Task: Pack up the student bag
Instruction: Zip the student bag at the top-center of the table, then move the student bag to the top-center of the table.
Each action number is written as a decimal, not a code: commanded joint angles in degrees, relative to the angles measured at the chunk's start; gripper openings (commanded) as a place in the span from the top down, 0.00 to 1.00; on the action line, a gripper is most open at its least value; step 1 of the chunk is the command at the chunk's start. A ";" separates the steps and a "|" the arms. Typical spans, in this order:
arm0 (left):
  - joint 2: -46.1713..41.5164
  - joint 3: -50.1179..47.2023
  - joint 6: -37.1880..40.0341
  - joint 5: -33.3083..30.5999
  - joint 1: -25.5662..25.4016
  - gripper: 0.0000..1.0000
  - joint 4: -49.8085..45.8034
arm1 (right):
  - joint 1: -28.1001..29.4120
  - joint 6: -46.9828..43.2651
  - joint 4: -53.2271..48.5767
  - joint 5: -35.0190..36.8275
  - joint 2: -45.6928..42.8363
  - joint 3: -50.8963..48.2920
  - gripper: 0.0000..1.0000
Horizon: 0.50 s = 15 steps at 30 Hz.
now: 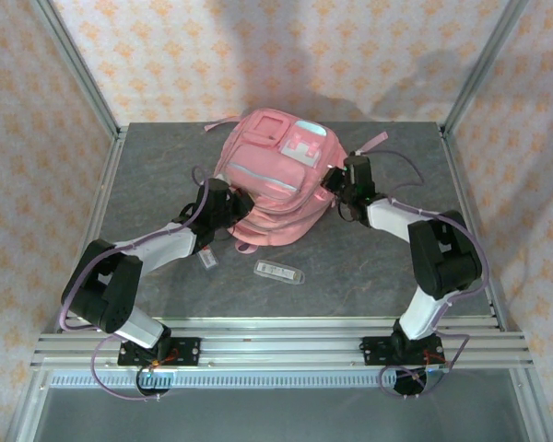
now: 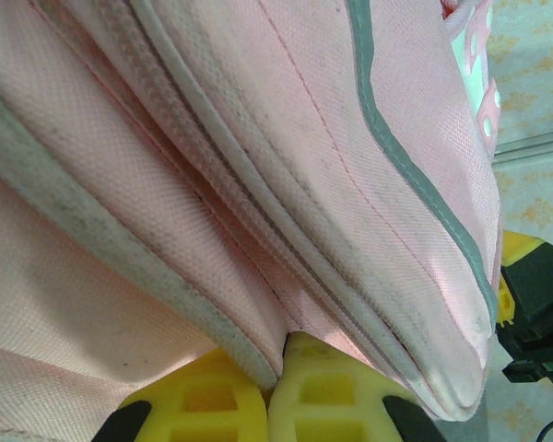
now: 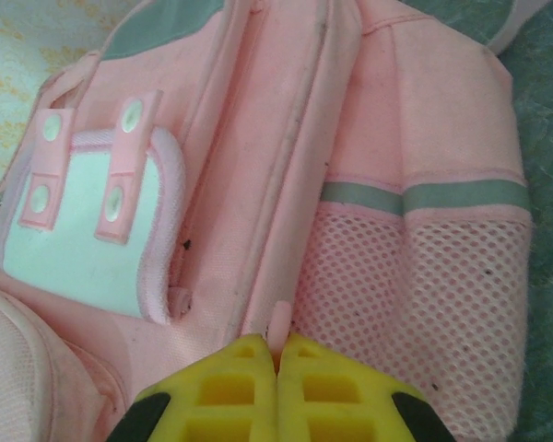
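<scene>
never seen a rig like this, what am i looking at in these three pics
Two robot arms are bolted at the near edge of a table. The wide picture comes from a camera above and behind them; the close-ups come from cameras on each wrist. The yellow pieces are gripper fingers. A pink backpack lies in the middle, with a clear flat item and a smaller pale one in front. The left gripper is pinched on a seam of the backpack; the right gripper is pinched on a small pink tab by a zip.
</scene>
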 commanded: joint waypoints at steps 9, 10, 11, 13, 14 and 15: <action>6.20 10.03 12.62 -0.25 1.11 1.00 -10.15 | -3.78 -0.06 2.71 16.70 -10.48 -10.55 1.00; 6.18 10.58 13.66 -1.43 1.19 1.00 -11.01 | -3.78 0.37 2.89 15.89 -10.95 -11.25 1.00; 6.29 11.09 14.61 -2.34 1.63 1.00 -11.87 | -3.75 0.86 3.06 14.69 -11.57 -12.04 1.00; 6.39 12.31 16.12 -3.65 2.89 1.00 -13.48 | -3.32 0.96 3.45 12.02 -12.57 -13.04 1.00; 6.36 13.06 17.05 -4.59 3.75 1.00 -14.55 | -3.01 0.26 4.33 9.98 -13.30 -13.46 1.00; 6.40 13.63 17.88 -5.55 4.39 1.00 -15.24 | -2.73 -0.59 5.55 7.58 -13.92 -13.77 1.00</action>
